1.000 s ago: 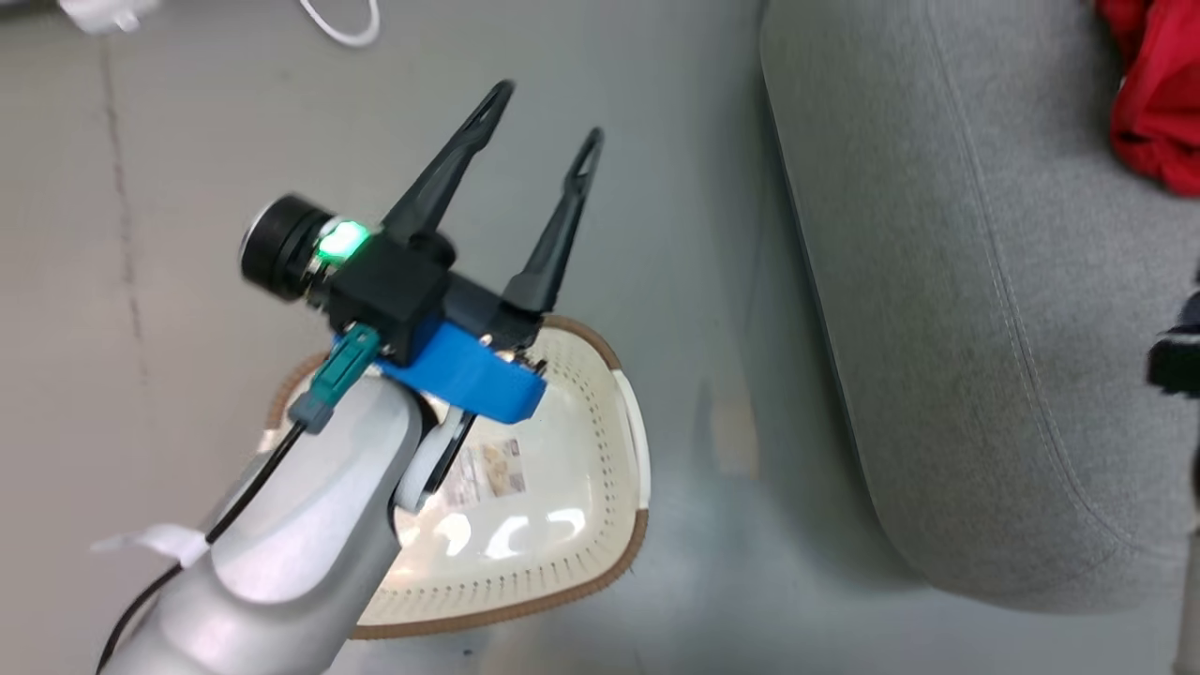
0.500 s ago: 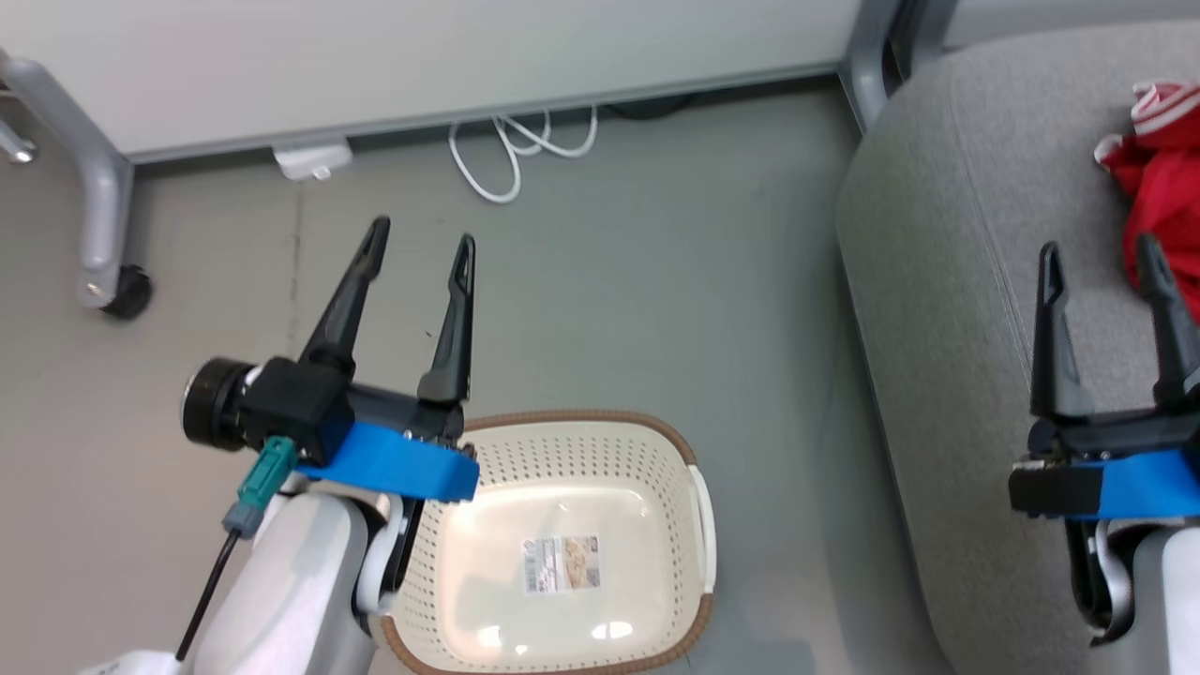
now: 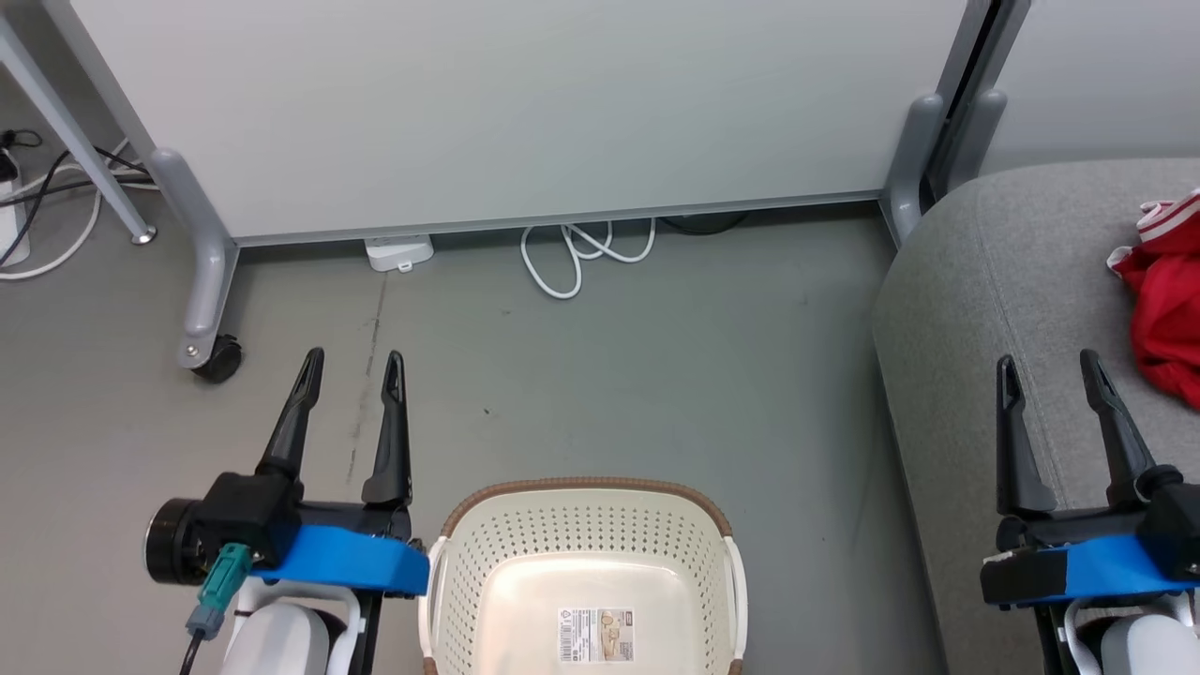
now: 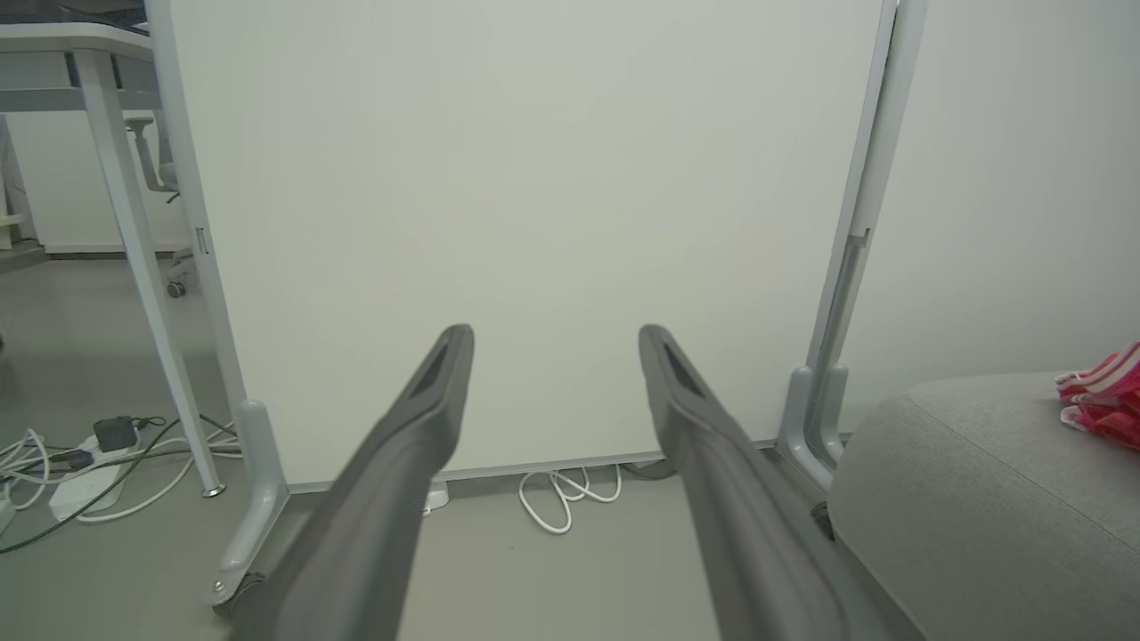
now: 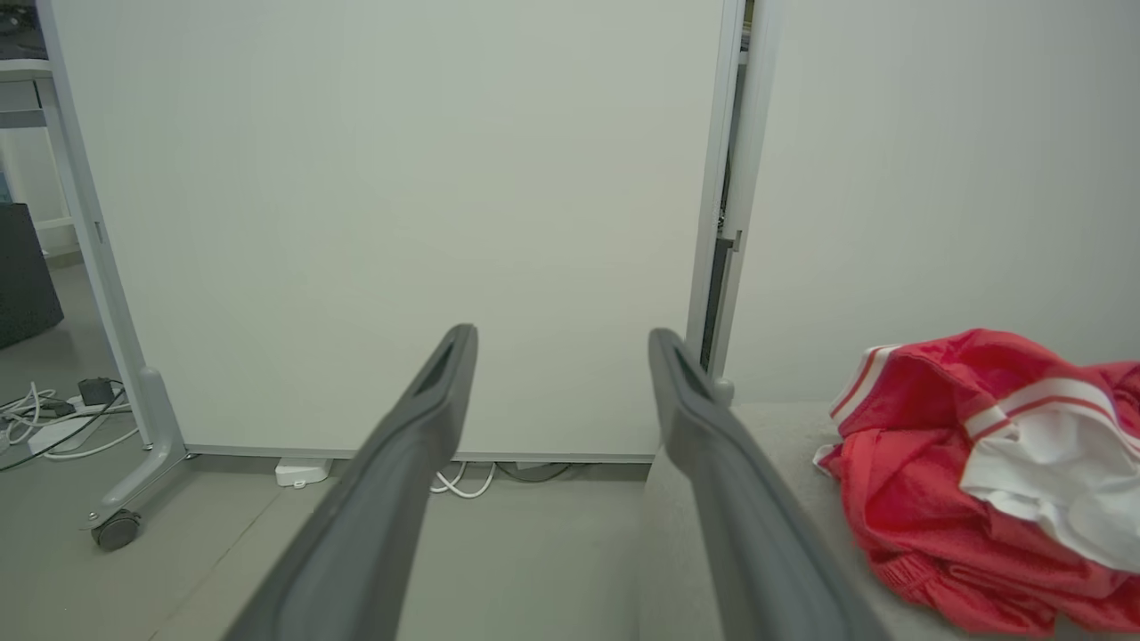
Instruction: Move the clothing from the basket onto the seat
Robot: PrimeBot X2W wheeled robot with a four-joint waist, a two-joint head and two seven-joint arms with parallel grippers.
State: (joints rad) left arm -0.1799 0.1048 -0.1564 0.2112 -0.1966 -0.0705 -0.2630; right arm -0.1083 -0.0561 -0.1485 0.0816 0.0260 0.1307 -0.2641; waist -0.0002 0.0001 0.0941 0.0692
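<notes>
The red clothing [image 3: 1165, 305] with white striped trim lies bunched on the grey seat [image 3: 994, 309] at the right; it shows again as clothing [image 5: 971, 481] in the right wrist view and clothing [image 4: 1104, 396] in the left wrist view. The cream basket [image 3: 581, 544] with a brown rim stands on the floor at bottom centre, with only a label on its bottom. My left gripper [image 3: 353, 361] hovers open, left of the basket, nothing between its fingers. My right gripper [image 3: 1047, 361] hangs open over the seat's front edge, left of the clothing.
A white partition panel [image 3: 525, 103] on grey castor feet [image 3: 211, 356] stands behind the floor area. White cable loops [image 3: 581, 253] and a power strip [image 3: 398, 251] lie at its base. More cables [image 4: 80, 454] and a desk leg [image 4: 134, 240] are at the far left.
The head camera has tilted up and swung, so the basket sits lower in view and the partition appears. Both grippers stay open and empty; the right one came into view.
</notes>
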